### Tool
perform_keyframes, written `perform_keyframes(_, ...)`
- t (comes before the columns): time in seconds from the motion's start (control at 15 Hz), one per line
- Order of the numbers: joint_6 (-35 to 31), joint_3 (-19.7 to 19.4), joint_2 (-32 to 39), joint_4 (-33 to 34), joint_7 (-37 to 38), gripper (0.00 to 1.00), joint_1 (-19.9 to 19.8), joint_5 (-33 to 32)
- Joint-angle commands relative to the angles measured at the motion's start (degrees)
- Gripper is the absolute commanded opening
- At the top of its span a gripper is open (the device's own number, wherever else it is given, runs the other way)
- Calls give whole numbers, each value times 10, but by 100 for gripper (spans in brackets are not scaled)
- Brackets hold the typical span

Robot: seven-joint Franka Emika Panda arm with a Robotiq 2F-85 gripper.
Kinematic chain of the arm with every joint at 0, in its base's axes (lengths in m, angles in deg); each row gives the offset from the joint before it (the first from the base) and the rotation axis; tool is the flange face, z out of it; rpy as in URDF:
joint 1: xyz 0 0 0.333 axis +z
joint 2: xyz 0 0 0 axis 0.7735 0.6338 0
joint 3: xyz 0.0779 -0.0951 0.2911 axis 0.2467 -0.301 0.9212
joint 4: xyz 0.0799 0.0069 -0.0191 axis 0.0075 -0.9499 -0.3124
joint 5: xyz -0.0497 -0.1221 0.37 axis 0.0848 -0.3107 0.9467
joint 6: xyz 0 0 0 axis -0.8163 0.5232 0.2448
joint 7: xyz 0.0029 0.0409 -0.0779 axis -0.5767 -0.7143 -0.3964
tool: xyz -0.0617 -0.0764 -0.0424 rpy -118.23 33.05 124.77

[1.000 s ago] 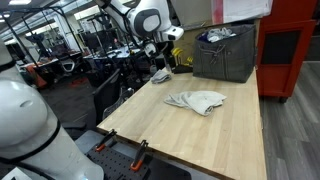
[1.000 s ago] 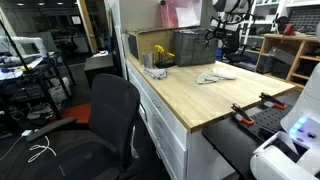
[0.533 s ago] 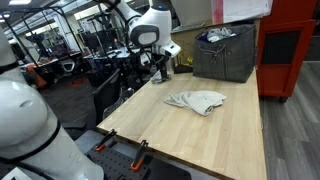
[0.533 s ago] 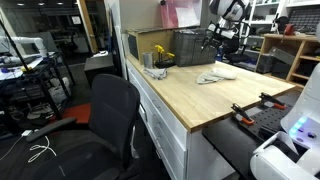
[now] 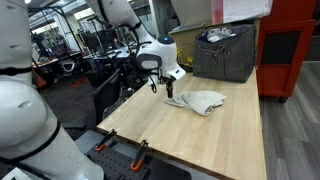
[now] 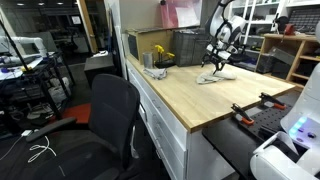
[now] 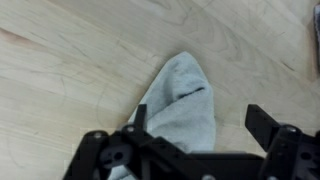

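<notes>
A crumpled grey-white cloth [image 5: 198, 100] lies on the light wooden table [image 5: 215, 135], also visible as the cloth [image 6: 215, 76] from the other side. My gripper [image 5: 166, 91] hangs just above the cloth's near end, open, with nothing between its fingers. In the wrist view the cloth [image 7: 182, 102] fills the space below my gripper [image 7: 200, 118], one black finger [image 7: 265, 125] to its right and the other finger [image 7: 139, 117] at its left edge. The cloth lies flat and is not pinched.
A dark grey fabric bin [image 5: 225, 52] stands at the back of the table, with a red cabinet [image 5: 290, 45] to its right. Orange clamps [image 5: 138, 150] grip the near table edge. A black office chair [image 6: 110, 110] stands beside the table.
The arm has come almost straight down to hover over the cloth. The jaws stayed open.
</notes>
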Motion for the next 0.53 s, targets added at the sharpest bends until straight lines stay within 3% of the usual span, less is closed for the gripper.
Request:
perform_keyframes(0.0,-43,18,64,41,-42,100,-15,50)
perform_keyframes(0.47,-42,20,118,71,-37,100,-38,57)
